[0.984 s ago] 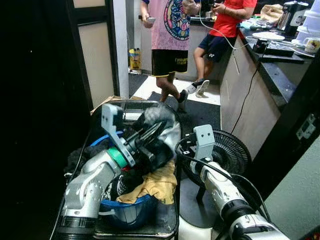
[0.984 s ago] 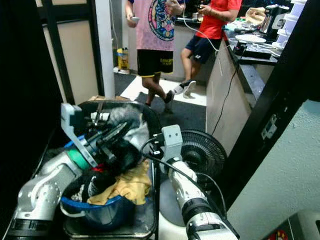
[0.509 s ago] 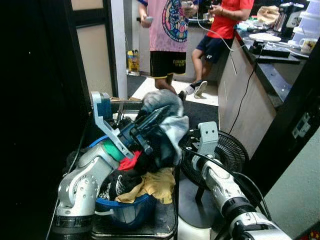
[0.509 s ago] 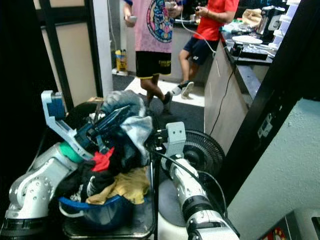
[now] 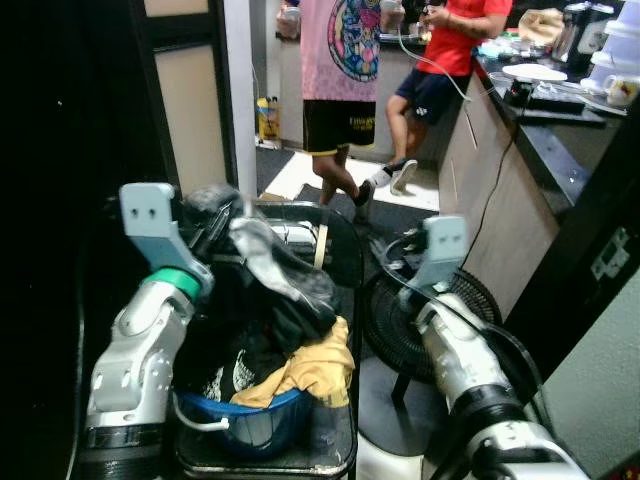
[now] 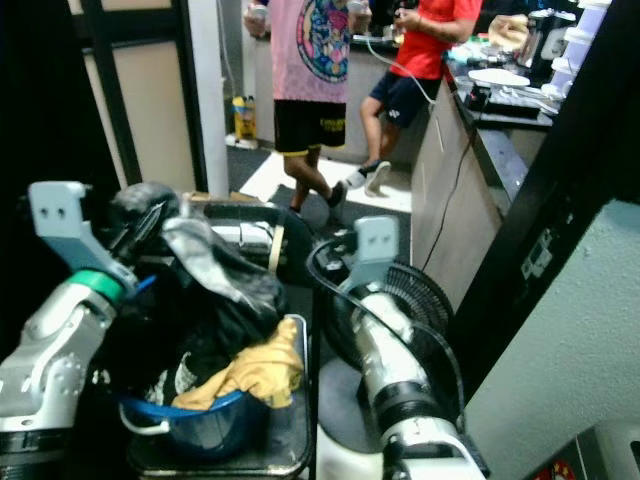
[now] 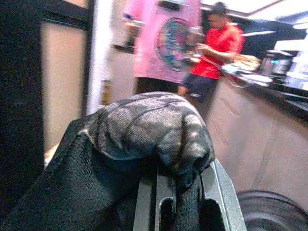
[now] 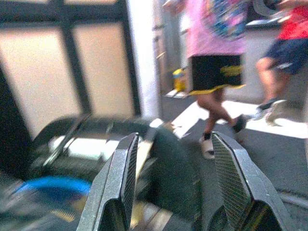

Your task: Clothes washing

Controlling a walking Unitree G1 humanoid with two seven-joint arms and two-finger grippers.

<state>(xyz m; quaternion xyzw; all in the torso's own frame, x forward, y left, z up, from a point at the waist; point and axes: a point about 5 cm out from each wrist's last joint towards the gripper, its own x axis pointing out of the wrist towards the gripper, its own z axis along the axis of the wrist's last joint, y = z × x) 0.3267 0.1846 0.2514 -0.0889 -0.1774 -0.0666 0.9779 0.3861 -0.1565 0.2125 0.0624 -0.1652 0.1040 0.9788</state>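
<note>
Dark grey cloth fills your left gripper [image 7: 174, 192]: its fingers are closed on a bundle of garments [image 5: 265, 275], lifted above the blue basin [image 5: 250, 420] of laundry just below them. A yellow garment [image 5: 310, 370] lies on that pile. Your right gripper [image 8: 175, 178] hangs with fingers spread wide and holding nothing, beside the black fan [image 5: 470, 305]. Beyond both, two people [image 5: 345, 60] stand near the kitchen tabletop [image 5: 560, 110].
</note>
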